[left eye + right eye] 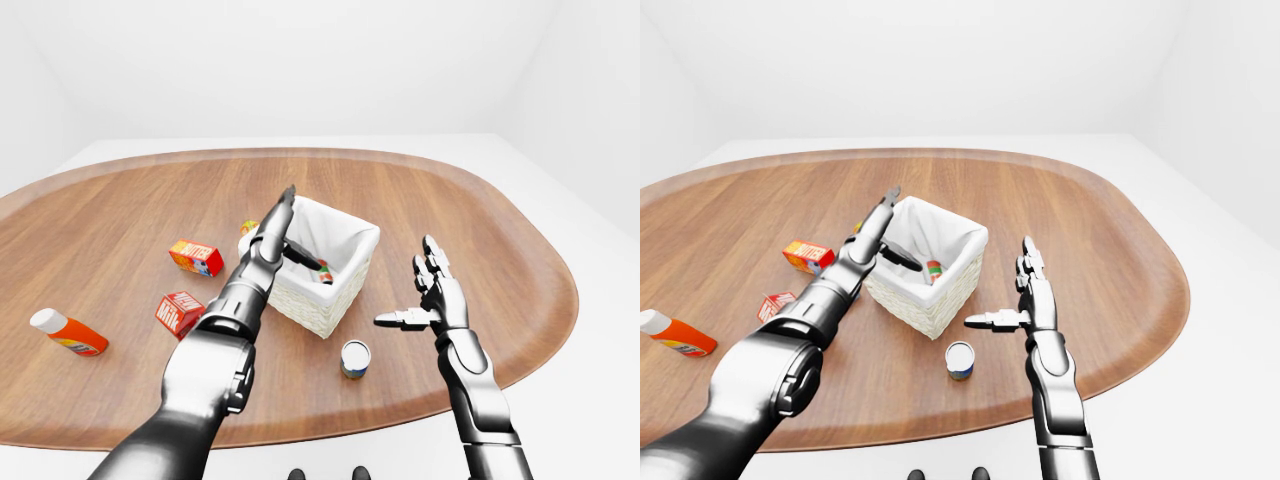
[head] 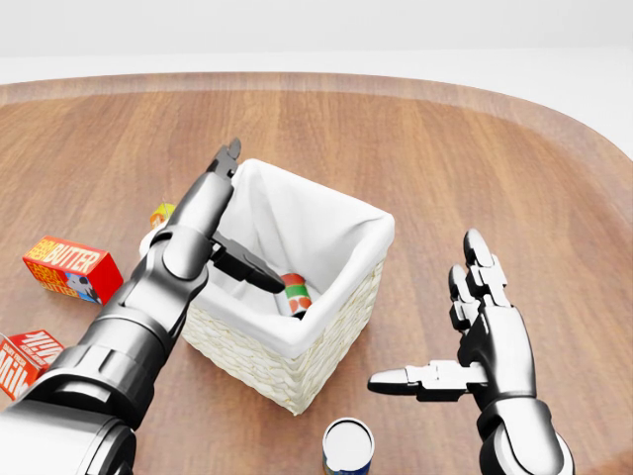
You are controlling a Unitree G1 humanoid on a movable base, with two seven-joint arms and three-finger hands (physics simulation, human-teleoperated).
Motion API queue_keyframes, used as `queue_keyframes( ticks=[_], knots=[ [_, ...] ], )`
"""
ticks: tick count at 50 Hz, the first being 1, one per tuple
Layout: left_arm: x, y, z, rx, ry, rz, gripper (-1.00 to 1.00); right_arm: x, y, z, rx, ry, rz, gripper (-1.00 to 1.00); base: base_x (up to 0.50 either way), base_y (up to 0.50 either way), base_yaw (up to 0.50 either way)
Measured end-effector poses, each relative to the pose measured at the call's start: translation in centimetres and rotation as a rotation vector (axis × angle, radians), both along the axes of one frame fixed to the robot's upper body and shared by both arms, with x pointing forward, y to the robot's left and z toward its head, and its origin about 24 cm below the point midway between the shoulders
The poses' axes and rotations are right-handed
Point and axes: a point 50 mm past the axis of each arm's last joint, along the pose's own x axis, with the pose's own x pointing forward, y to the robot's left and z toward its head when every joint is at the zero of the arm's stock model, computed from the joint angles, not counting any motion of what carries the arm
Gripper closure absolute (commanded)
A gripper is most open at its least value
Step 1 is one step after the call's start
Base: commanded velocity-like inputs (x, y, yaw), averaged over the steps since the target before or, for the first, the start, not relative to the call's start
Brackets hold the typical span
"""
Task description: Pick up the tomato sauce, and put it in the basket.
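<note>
The tomato sauce (image 2: 295,294), a small can with a red and green label, lies on its side inside the white-lined wicker basket (image 2: 259,362) in the middle of the wooden table. My left hand (image 2: 242,223) is open over the basket's left rim, fingers stretched straight and thumb pointing down into the basket toward the can, not touching it. My right hand (image 2: 440,322) is open and empty, held upright to the right of the basket with its thumb pointing at it.
A white-topped can (image 2: 347,447) stands just below the basket. A butter box (image 2: 71,267) and a milk box (image 2: 25,358) lie to the left, an orange bottle (image 1: 68,333) farther left. A small orange-green item (image 2: 161,213) sits behind my left arm.
</note>
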Motion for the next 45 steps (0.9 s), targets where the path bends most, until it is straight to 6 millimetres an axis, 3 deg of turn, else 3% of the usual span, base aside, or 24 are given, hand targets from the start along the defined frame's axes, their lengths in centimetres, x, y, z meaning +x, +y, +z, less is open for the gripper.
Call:
queue_keyframes(
  ticks=[29, 45],
  knots=[
    [0.2, -0.4, 3.2, -0.117, -0.126, -0.064, -1.00, 0.0, 0.0, -0.1, -0.002, 0.001, -0.002, -1.00, 0.00, 0.00, 0.00],
    [-1.6, 0.0, 5.9, -0.212, -0.234, -0.113, -1.00, 0.1, 0.0, -0.1, -0.003, 0.001, -0.003, -1.00, 0.00, 0.00, 0.00]
  ],
)
